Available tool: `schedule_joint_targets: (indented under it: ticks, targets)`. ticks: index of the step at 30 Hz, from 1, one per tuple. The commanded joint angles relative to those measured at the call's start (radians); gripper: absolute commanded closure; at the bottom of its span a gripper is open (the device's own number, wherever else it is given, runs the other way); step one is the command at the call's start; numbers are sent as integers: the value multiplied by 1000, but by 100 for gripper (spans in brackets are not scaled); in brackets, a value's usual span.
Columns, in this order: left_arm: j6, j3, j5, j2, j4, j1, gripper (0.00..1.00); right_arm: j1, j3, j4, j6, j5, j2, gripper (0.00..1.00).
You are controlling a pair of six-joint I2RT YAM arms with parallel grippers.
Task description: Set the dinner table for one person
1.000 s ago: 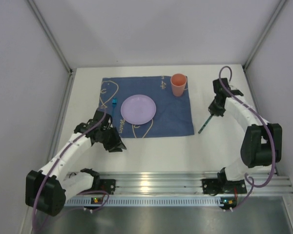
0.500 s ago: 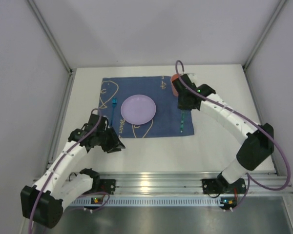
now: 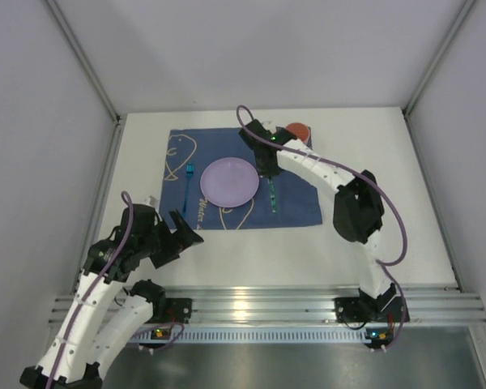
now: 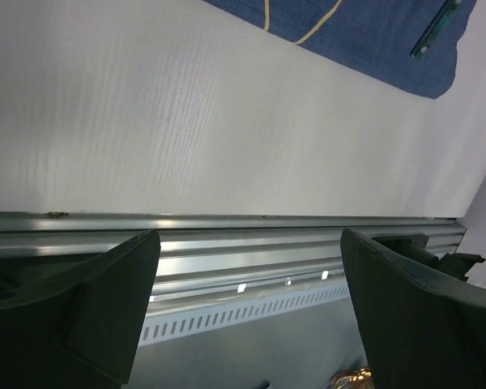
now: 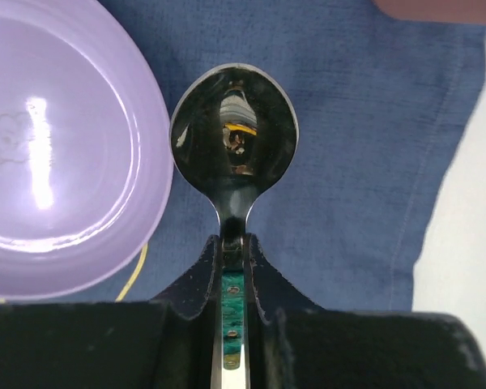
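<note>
The dinner table (image 3: 138,162) is big, white and flat. It lies under everything, and the arms stand at its near edge.

At the near left, the left gripper (image 3: 186,231) hangs over bare table near the metal rail (image 4: 227,243). Its two dark fingers (image 4: 105,308) are spread wide, and nothing is between them.

A dark blue mat (image 3: 296,203) with pale line drawings lies flat on the far middle of the table. On the left part of the mat lies a thin blue fork. Just right of it sits a round purple plate (image 3: 229,180), near the middle of the mat.

Just right of the plate is the right gripper (image 3: 269,172). Its jaws are pinched narrow on the neck of a spoon (image 5: 233,130). The shiny spoon bowl points to the far side, over the blue mat, close beside the plate's rim. The green handle runs back toward the near side. I cannot tell if the spoon touches the mat.

Farther right, at the far right corner of the mat, stands an orange cup (image 3: 300,130), partly hidden behind the right arm.
</note>
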Motion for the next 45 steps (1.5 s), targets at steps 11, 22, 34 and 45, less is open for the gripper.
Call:
schedule_joint_targets:
  ticks: [11, 22, 34, 45]
  targets:
    - [-42, 244, -153, 124, -166, -2, 2, -96, 195, -22, 3, -92, 252, 100]
    - [-31, 322, -206, 266, -128, -2, 2, -131, 189, -48, 38, -227, 220, 32]
    - [187, 328, -197, 251, -86, -2, 3, 197, -89, 17, 113, -110, -179, 30]
    - [317, 166, -419, -3, 177, -2, 2, 513, -777, 353, 192, 277, -753, 16]
